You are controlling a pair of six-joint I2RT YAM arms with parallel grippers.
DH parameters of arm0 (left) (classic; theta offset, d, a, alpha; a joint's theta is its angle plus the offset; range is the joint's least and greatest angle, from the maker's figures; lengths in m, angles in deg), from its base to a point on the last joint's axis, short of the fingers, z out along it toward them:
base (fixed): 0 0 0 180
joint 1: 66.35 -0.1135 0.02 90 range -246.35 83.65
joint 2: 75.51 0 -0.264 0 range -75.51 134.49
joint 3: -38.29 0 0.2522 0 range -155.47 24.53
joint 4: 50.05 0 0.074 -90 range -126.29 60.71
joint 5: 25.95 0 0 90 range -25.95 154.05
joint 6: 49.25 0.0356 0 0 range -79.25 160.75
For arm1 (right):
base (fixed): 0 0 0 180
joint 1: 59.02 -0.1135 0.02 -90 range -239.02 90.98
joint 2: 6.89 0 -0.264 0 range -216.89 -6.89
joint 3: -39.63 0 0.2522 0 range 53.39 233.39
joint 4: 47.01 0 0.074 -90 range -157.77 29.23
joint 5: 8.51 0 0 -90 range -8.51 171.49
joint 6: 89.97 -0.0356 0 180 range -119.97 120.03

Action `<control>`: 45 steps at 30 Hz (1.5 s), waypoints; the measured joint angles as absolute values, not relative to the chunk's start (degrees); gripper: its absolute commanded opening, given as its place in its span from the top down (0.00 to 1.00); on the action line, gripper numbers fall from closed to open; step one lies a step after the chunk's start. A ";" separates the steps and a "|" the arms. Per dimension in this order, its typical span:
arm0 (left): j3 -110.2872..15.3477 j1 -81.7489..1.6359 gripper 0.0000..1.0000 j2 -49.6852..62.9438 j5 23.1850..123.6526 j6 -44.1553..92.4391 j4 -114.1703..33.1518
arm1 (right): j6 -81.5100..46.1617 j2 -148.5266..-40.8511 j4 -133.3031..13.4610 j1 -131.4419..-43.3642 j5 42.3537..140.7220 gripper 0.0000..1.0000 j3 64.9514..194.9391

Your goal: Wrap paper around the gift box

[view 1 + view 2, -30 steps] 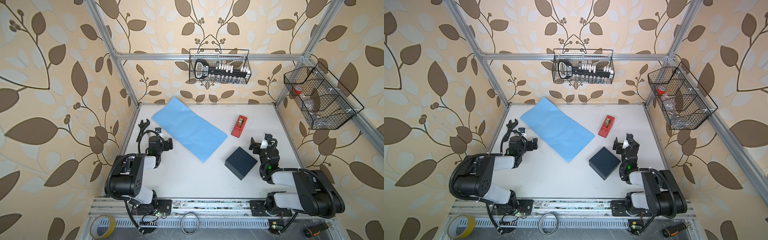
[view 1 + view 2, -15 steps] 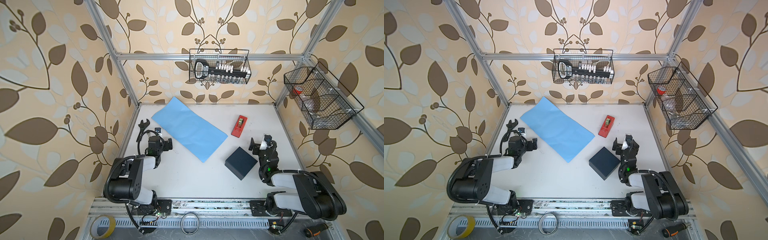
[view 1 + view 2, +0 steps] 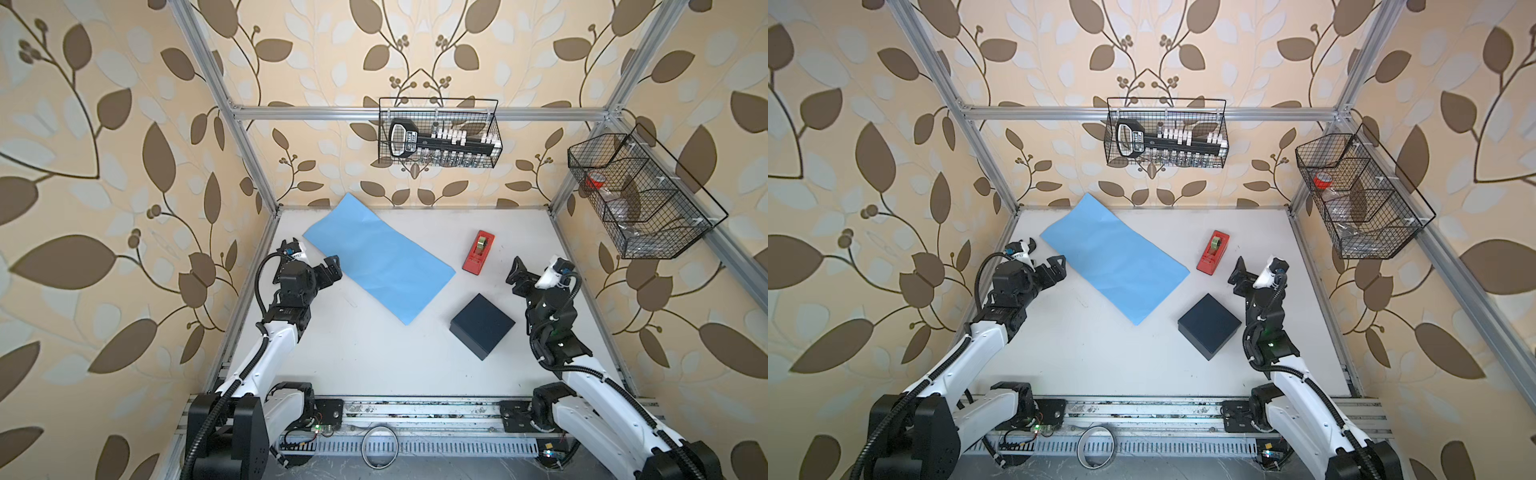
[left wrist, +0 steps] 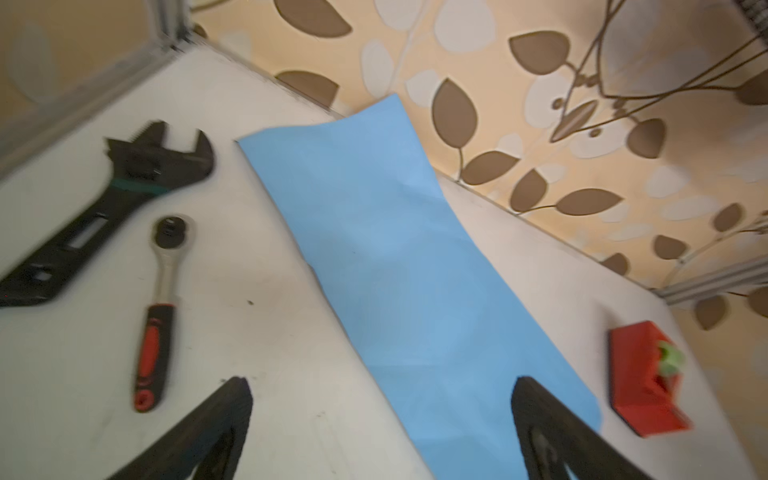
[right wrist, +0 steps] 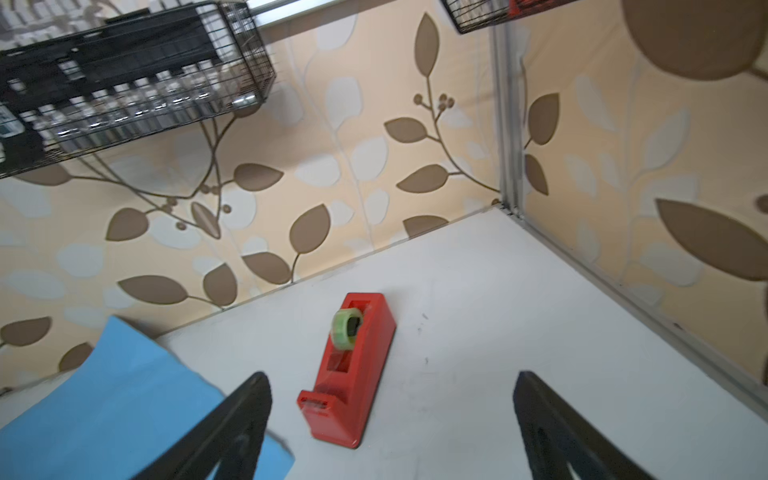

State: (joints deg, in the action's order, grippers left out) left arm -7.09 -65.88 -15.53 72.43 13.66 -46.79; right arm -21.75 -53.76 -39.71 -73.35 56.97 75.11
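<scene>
The gift box (image 3: 482, 326) (image 3: 1209, 325), dark navy and square, sits closed on the white table toward the front right. The paper (image 3: 378, 257) (image 3: 1115, 257) lies flat and diagonal at the back left, light blue face up, apart from the box. It also appears in both wrist views (image 4: 395, 257) (image 5: 112, 399). My left gripper (image 3: 318, 259) (image 3: 1047, 259) (image 4: 380, 380) hovers open at the paper's near-left edge, nothing between its fingers. My right gripper (image 3: 532, 270) (image 3: 1254, 274) (image 5: 390, 378) is open and empty, behind and right of the box.
A red tape dispenser (image 3: 478, 252) (image 5: 353, 365) stands between the paper and my right gripper. A black adjustable wrench (image 4: 112, 208) and a ratchet (image 4: 160, 299) lie by the left wall. Wire baskets hang on the back wall (image 3: 438, 133) and the right wall (image 3: 640, 195).
Both arms have risen. The box, paper and tape dispenser have not moved.
</scene>
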 measured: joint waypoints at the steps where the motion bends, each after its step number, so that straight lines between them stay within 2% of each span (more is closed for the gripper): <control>1: -7.06 -65.50 0.01 -15.51 75.05 11.65 -46.77 | -23.22 -54.85 -42.53 -75.69 58.00 0.07 76.70; 5: -8.27 -60.32 0.01 -14.19 80.19 9.07 -42.66 | -27.18 -58.20 -51.08 -86.16 59.77 0.08 79.00; 9: -12.70 -54.07 0.02 -7.70 81.72 10.18 -37.63 | -30.52 -61.58 -56.59 -93.91 61.17 0.11 79.00; 14: -16.66 -52.28 0.05 1.13 83.69 11.47 -34.97 | -29.36 -68.71 -64.24 -100.19 61.58 0.14 83.78; 21: -19.98 -48.98 0.05 8.84 84.34 13.18 -33.90 | -24.25 -69.65 -66.73 -113.37 65.19 0.16 89.05; 31: -26.89 -48.78 0.06 18.05 84.17 14.49 -32.02 | -24.60 -72.78 -65.28 -116.27 77.63 0.19 85.80; 45: -33.90 -48.78 0.12 28.12 86.33 15.49 -31.71 | -25.45 -83.99 -60.54 -114.26 81.78 0.22 85.51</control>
State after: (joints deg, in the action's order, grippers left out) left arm -33.90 -48.78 28.12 86.33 15.49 -31.71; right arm -25.45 -83.99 -60.54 -114.26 81.78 85.51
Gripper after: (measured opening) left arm 0.884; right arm 0.784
